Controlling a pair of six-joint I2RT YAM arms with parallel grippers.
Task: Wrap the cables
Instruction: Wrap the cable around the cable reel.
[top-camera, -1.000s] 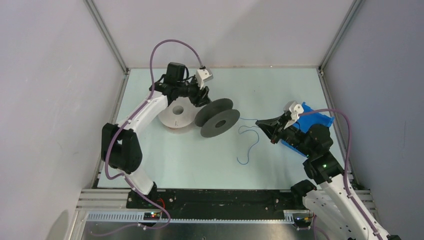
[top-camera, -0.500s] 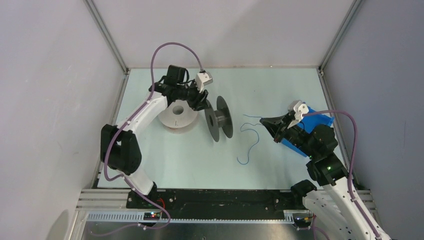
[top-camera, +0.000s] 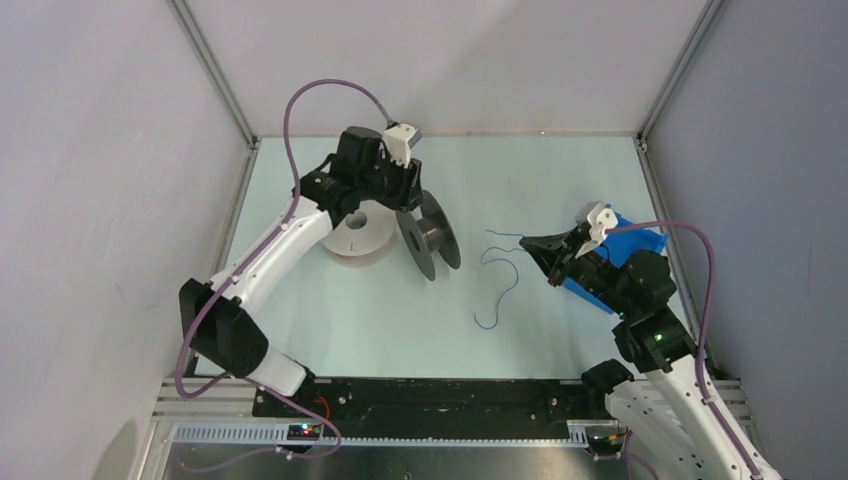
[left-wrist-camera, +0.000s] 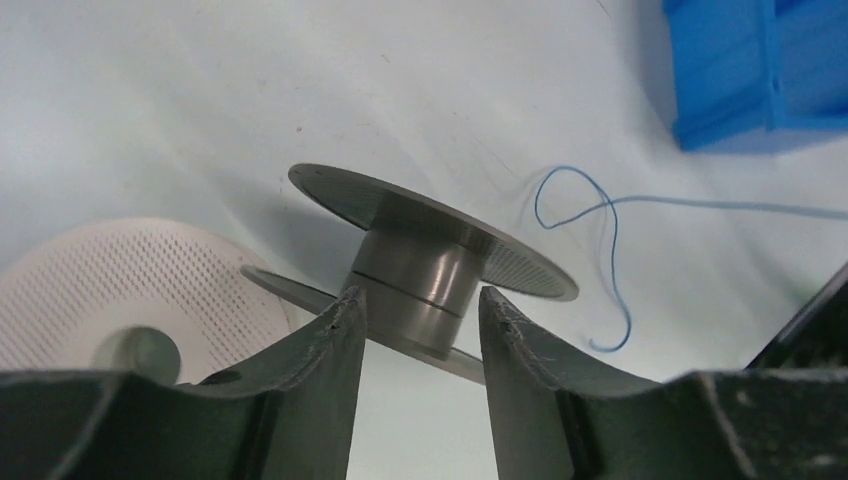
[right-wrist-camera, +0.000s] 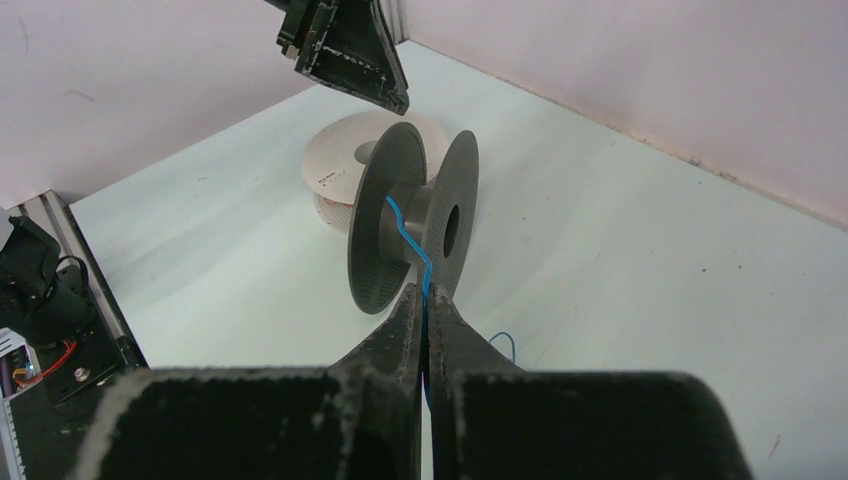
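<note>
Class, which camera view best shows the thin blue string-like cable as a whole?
Top external: the thin blue cable lies in full, curling across the table toward the right gripper. Left wrist shows only a loop and a strand running off-frame; right wrist only the end pinched between its fingers.

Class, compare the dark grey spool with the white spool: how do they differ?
The dark grey spool stands on its flange rims, hub level; the white spool lies flat on one flange. The dark grey spool is dark throughout; the white spool is pale, its top flange perforated. Both are flanged spools on the table.
</note>
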